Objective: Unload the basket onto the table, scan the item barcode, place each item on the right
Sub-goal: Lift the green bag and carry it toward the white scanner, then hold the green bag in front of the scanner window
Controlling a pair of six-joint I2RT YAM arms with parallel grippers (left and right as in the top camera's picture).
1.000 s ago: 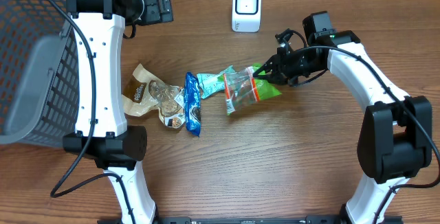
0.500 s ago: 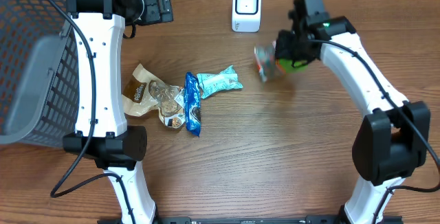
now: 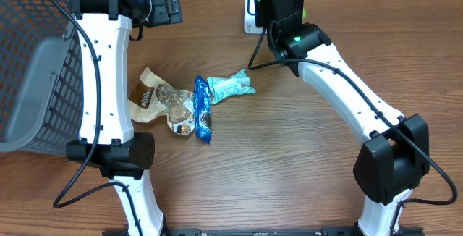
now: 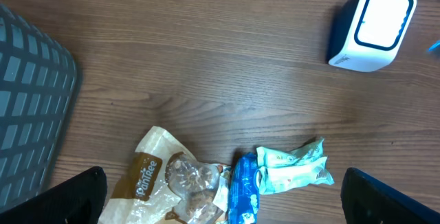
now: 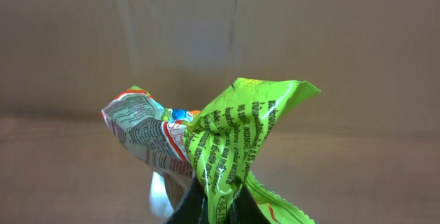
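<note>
Wood tabletop (image 3: 289, 156) | right hand (image 5: 213, 209) clamped on green snack bag (image 5: 234, 135), up by the scanner (image 4: 371, 25) | left hand (image 4: 223, 196) wide apart

A basket (image 3: 29, 62) is set at the left edge of the table (image 3: 289, 163). Near the middle, three packets are laid in a row: a pouch (image 3: 148, 95) leftmost, a bar (image 3: 202, 113) overlapping its right side, and a wrapper (image 3: 231, 86) touching the bar's far end on the right. Behind them, at the far edge, a scanner (image 4: 371, 26) is stood, partly covered from overhead by the right arm (image 3: 340, 84). A bag (image 5: 220, 141) is pinched in the right gripper (image 5: 210, 210). The left gripper (image 3: 168, 6) is held at the far edge, between basket and scanner.
</note>
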